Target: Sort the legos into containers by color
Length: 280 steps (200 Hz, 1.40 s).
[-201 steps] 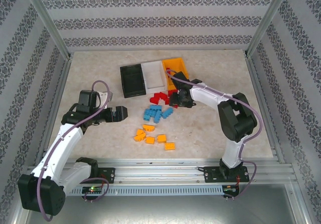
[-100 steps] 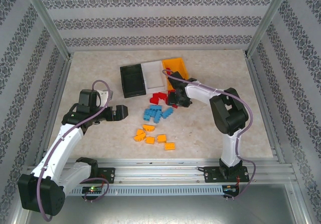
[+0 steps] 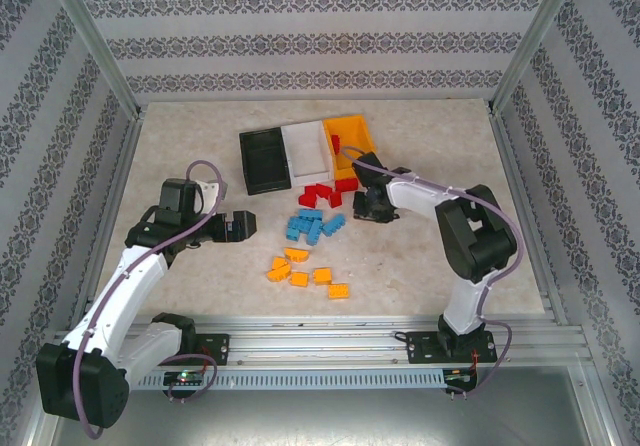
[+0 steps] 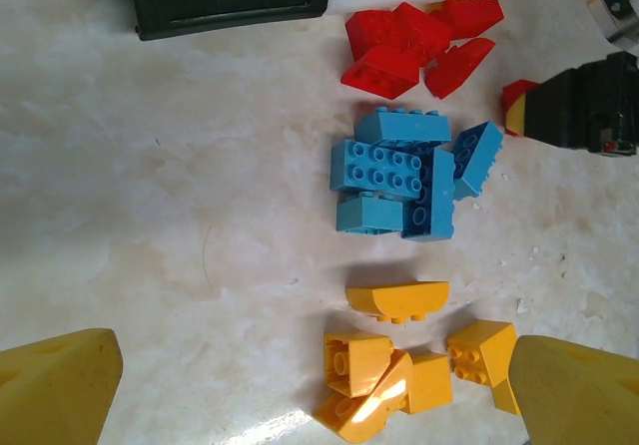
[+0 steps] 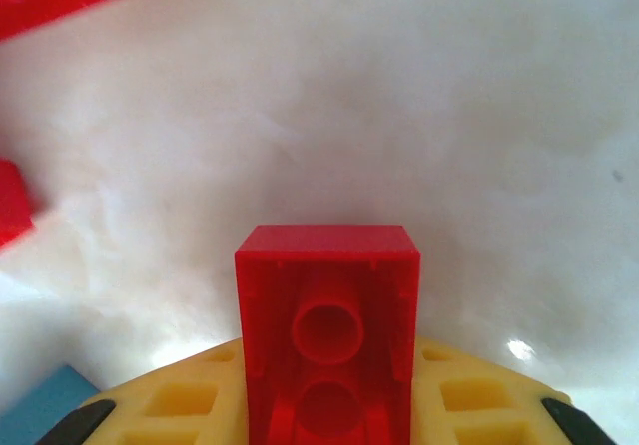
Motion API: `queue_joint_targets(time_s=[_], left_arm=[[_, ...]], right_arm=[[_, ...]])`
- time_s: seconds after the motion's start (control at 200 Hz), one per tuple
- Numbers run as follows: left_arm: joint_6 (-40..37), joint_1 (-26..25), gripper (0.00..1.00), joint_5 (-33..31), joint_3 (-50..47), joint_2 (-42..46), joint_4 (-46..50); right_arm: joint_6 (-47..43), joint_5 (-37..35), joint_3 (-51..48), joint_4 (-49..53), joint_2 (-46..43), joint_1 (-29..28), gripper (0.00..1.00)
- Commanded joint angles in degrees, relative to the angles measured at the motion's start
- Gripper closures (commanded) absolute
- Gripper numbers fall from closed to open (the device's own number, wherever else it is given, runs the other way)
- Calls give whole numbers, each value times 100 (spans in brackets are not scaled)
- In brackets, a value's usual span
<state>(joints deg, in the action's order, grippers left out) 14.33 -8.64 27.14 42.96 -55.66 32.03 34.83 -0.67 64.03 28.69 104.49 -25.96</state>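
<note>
The right tool grips one red lego just right of the red pile, probably to carry it to one of the far containers, while the left tool hangs with fingers spread, left of the blue legos.

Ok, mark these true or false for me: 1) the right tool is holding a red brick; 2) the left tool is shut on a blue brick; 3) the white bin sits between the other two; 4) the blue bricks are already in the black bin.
1) True. The right tool grips a red brick.
2) False. The left tool is open over the table, with nothing between its fingers.
3) True. The white bin stands between the black bin and the orange-yellow bin.
4) False. The blue bricks lie on the table, between the red pile and the orange pile.
</note>
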Motion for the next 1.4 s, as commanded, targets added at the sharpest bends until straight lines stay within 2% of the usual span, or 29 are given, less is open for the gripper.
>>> queue_joint_targets(time_s=[0.0, 0.385, 0.575, 0.704, 0.954, 1.159, 1.394], left_arm=[[-134, -112, 0, -107, 10, 12, -58], [-152, -512, 0, -78, 38, -106, 53], [-180, -754, 0, 139, 61, -342, 79], [-177, -777, 0, 369, 106, -413, 118], [-198, -785, 0, 276, 85, -387, 129], [-190, -792, 0, 407, 46, -492, 44], [-211, -791, 0, 452, 37, -543, 23]], right_arm=[[120, -154, -389, 30, -544, 55, 73], [519, -486, -1797, 424, -2750, -246, 73], [697, -575, -2231, 809, -3846, -328, 74], [601, -719, -2403, 728, -4279, -319, 73], [200, -517, -1746, 733, -3727, -305, 73], [-202, -408, -597, 788, -2806, -245, 73], [-728, -126, 966, 829, -1455, 235, 73]])
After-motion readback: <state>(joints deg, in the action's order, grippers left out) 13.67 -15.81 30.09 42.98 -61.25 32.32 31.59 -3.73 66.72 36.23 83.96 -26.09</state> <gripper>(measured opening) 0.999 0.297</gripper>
